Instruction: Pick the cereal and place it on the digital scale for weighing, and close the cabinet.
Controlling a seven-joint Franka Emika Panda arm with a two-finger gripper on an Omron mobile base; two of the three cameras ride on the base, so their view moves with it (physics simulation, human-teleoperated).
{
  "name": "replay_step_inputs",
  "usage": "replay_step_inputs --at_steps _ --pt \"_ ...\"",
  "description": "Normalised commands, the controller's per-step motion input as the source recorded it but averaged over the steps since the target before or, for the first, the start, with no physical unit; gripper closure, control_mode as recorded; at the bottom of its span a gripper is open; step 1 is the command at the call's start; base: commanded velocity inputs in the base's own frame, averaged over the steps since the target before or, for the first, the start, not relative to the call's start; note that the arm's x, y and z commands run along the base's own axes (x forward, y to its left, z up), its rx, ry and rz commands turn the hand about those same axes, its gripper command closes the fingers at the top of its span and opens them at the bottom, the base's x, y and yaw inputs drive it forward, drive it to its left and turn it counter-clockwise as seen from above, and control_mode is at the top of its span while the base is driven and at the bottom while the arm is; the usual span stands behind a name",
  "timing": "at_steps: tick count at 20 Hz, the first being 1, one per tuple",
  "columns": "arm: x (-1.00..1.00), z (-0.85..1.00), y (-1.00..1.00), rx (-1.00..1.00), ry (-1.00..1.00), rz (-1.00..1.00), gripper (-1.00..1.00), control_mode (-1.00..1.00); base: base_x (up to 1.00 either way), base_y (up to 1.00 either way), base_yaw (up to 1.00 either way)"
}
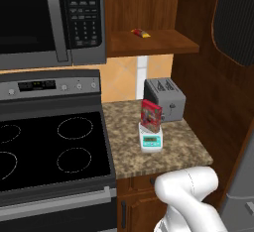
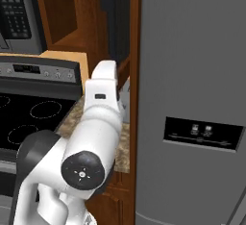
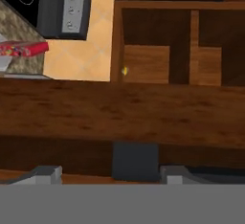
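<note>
Gripper (image 3: 107, 173), seen in the hand view: two grey finger tips poke up at the bottom edge with a clear gap between them and a dark handle-like block (image 3: 135, 161) sitting in that gap. Jaws look spread, nothing visibly pinched, though whether either tip touches the block is not clear. Right past the tips is a broad band of reddish-brown wood, which reads as the edge of the cabinet door (image 3: 124, 110), and beyond it the open cabinet (image 3: 167, 46) interior with its shelves and a tiny yellow packet (image 3: 125, 70). The view is rolled, so the stove (image 3: 62, 3) and tan wall sit at the upper left. The cereal (image 1: 151, 115) is already standing upright on the digital scale (image 1: 151, 141), on the granite counter (image 1: 183, 146) just in front of the grey toaster (image 1: 164, 98); its red box also shows at the left edge of the hand view. In the left base view the door hangs open at upper right with the black arched panel facing in, and the yellow-red packet lies on the shelf. So the placing step looks done and the door-closing step is in hand. Next move probably calls for contact with the door edge or handle, then a swing toward the cabinet frame without clipping the toaster or the box.
</note>
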Motion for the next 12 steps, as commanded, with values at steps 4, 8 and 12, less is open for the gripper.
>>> replay_step_inputs --at_steps 4,8,12 --pt "0.59 -0.01 0.87 0.01 -0.11 0.03 -1.0 -1.0 0.0 0.0 0.0" --pt "0.7 -0.08 0.95 0.04 -0.07 0.04 -1.0 -1.0 0.0 0.0 0.0" --pt "0.85 -0.21 0.73 0.06 -0.05 0.04 -1.0 -1.0 0.0 0.0 0.0"
